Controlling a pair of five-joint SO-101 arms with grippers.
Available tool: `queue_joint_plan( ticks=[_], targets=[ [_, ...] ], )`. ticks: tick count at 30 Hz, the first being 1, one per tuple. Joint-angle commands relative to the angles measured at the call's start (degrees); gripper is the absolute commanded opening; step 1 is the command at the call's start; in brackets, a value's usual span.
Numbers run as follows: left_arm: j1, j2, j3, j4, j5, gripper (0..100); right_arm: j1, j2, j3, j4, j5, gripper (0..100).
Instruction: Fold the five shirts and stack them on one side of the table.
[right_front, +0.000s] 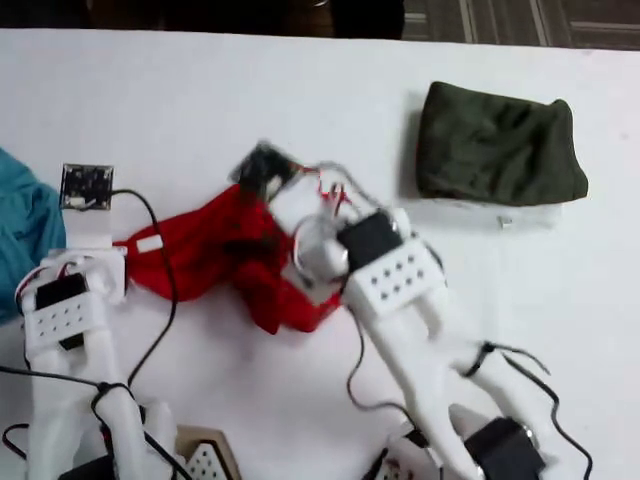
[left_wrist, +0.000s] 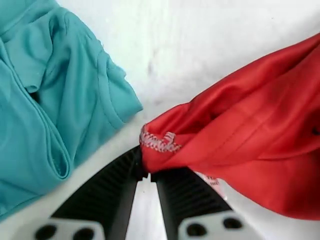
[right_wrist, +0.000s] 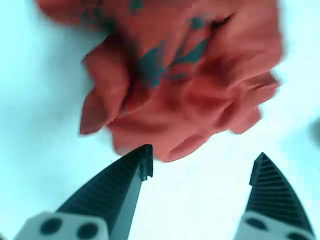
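The red shirt (right_front: 215, 250) is spread in a crumpled, drawn-out heap on the white table (right_front: 200, 90), left of the middle and nearer the near edge. Its cloth is smooth with a slight sheen. It is drawn into long folds at the left end and bunched into rounded lumps at the right. A hem corner, edged with pale zigzag stitching, is pinched between the black ribbed fingers of the left gripper (left_wrist: 147, 172), which are closed on it. The right gripper (right_wrist: 203, 156) is held over the bunched end, its pointed ribbed fingers spread wide with nothing between them. Darker marks on the cloth there may be a print, though that cannot be told for sure. A teal shirt (left_wrist: 50, 100) of soft knit lies rumpled at the table's left edge, just beside the red hem. A dark green shirt (right_front: 495, 145) is folded into a thick, rounded rectangle toward the far right corner, well apart from the rest.
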Motion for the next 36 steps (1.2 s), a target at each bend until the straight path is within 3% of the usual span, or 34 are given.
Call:
queue_joint_plan(
  ticks=[1,6,15,19,27,36],
  targets=[
    [-0.79,-1.14,-0.31,-1.23,-0.35,3,-5.67,-3.82,10.55,-6.73,-0.44,31.0],
    [-0.79,-1.14,-0.31,-0.97,-0.35,3,-10.24,-3.74,18.02,-13.32,-0.62,30.9],
    [-3.96,-1.14,-0.13,-0.70,0.44,3,-10.59,0.75,13.27,-14.46,-12.84,31.2],
    [-8.35,-1.14,-0.13,-0.09,6.68,3,-12.26,6.99,8.44,-14.02,-17.58,31.2],
    [-9.41,-1.14,-0.13,0.00,8.97,3,-17.89,15.43,-1.41,-9.89,-20.40,38.9],
    [-9.49,-1.14,-0.48,-0.44,8.88,3,-19.82,25.71,-3.16,-12.44,-20.04,39.0]
  ],
)
